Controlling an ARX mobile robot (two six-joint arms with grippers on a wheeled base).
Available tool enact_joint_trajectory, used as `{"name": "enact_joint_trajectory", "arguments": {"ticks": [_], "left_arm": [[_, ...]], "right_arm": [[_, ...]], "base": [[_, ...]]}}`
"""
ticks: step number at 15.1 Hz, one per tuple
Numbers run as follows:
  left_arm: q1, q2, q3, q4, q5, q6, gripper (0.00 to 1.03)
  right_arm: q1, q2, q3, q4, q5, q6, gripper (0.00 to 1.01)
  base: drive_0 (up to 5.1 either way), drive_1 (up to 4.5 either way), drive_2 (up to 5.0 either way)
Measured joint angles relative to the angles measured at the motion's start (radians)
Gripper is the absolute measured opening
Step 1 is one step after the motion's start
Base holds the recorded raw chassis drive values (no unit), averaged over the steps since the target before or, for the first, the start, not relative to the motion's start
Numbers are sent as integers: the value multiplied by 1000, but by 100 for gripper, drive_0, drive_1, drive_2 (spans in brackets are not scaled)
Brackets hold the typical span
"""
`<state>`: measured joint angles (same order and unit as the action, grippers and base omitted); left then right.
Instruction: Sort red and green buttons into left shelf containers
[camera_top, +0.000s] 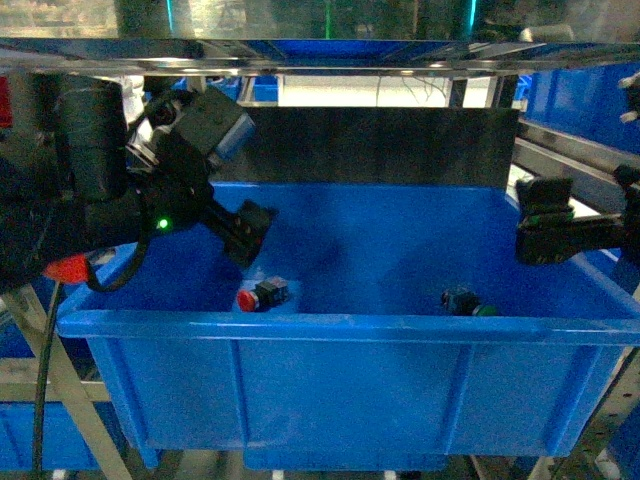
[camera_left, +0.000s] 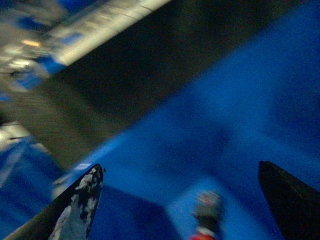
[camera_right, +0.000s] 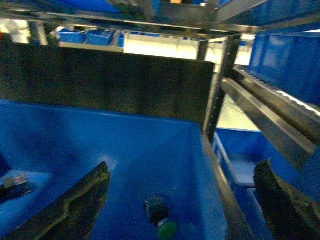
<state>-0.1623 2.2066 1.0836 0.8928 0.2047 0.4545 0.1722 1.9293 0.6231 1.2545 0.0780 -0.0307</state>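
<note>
While both buttons lie on the blue tub (camera_top: 340, 328) floor, red button (camera_top: 261, 294) at 8 o'clock, green button (camera_top: 464, 300) at 4 o'clock, the left end effector (camera_top: 243, 232) and right end effector (camera_right: 182, 200) hover spread wide, empty, pointing nearly level.

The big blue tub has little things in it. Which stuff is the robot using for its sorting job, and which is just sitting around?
For the job:
- red button, lying in the tub
- green button, also in the tub
- big blue tub
- left gripper, open above the red button
- right gripper, open

Just around:
- black panel behind the tub
- metal shelf rail
- smaller blue bins far back
</note>
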Motion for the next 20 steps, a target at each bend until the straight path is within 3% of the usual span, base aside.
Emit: {"name": "enact_joint_trajectory", "arguments": {"ticks": [1,2,3,5,7,8,10,11,12,17,20], "left_arm": [[-5,-15,-90,172,-169,-126,81],[0,-58,-208,290,-285,-245,70],[23,-135,-327,377,-330,-343,58],[58,-312,-483,403,-324,-417,34],[69,-407,-638,391,-300,-437,10],[75,-462,-705,386,-286,-446,2],[93,-594,-789,396,-276,-448,2],[100,-650,-831,395,-271,-448,2],[116,-713,-879,372,-257,-449,2],[159,-819,-934,323,-210,-448,2],[163,-1045,-972,137,-208,-449,2]], "right_arm": [[-4,-29,-58,32,57,9,79],[-21,-81,-135,29,60,12,68],[-43,-146,-206,26,56,13,56],[-63,-273,-305,32,34,15,32],[-78,-384,-390,32,5,15,8],[-94,-447,-428,13,3,16,2],[-109,-560,-485,-41,-9,16,2],[-142,-612,-505,-77,-69,16,2],[-175,-737,-515,-211,-73,16,2],[-172,-879,-541,-285,-78,16,2],[-172,-1011,-583,-401,-78,16,2]], "base": [[0,0,0],[0,0,0],[0,0,0],[0,0,0],[0,0,0],[0,0,0],[0,0,0],[0,0,0],[0,0,0],[0,0,0],[0,0,0]]}}
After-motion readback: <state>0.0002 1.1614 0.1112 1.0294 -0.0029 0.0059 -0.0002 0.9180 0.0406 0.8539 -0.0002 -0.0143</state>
